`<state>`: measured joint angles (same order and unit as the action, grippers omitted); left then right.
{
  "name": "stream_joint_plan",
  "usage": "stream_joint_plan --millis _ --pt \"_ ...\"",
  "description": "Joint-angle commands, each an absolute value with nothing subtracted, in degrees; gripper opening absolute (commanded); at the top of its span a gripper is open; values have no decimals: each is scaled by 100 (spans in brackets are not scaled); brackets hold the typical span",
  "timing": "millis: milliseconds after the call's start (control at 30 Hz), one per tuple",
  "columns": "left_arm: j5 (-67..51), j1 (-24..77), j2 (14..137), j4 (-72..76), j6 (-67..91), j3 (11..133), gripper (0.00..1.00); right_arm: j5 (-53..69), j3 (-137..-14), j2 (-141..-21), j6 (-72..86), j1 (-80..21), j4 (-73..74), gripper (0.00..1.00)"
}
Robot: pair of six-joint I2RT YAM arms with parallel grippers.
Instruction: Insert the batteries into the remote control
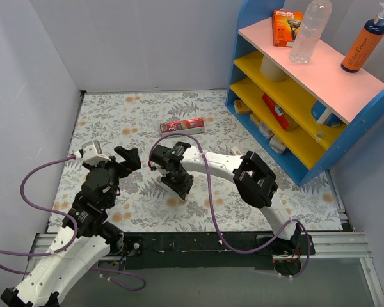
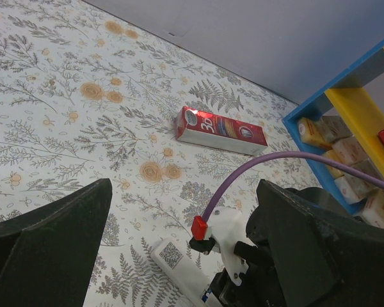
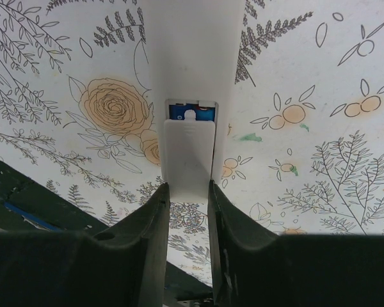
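Your right gripper [image 3: 189, 198] fills the foreground of its wrist view, closed on the remote control [image 3: 189, 57]. Its dark fingers [image 3: 150, 230] are at either side of the near end of the remote's battery cover. That white bar lies back-up on the floral tablecloth [image 3: 320, 96]. Its battery cover [image 3: 188, 153] is slid partly back, so a slot shows the blue end of a battery [image 3: 179, 112] in the compartment. Your left gripper [image 2: 184, 198] hangs just left of the right one with its jaws spread wide and nothing between them. Beyond both, a red carton [image 2: 221, 131] lies flat on the cloth, well apart from the remote, near the blue shelf unit [image 1: 345, 137].
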<state>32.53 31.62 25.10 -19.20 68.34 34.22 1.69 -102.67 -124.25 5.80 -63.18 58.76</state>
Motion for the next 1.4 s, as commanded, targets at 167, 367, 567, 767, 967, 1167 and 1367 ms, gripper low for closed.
stream_joint_plan --millis 167,367,567,767,967,1167,1367 --pt "3278 3138 2452 -1872 6768 3393 98 202 -10529 -12568 580 -6354 5950 34" --pt "3270 3138 2452 -1872 6768 3393 98 211 -10529 -12586 589 -6354 5906 37" --pt "3270 3138 2461 -1881 6768 3384 98 185 -10547 -12604 589 -6354 5906 39" --pt "3270 3138 2452 -1881 6768 3393 98 158 -10626 -12586 598 -6363 5933 41" --pt "3270 3138 2470 -1881 6768 3392 98 158 -10696 -12586 598 -6363 5959 42" --pt "3261 3138 2470 -1872 6768 3393 98 106 -10819 -12507 615 -6381 5985 43" --pt "3243 3138 2478 -1881 6785 3375 98 -228 -10706 -12209 721 -6372 5767 43"
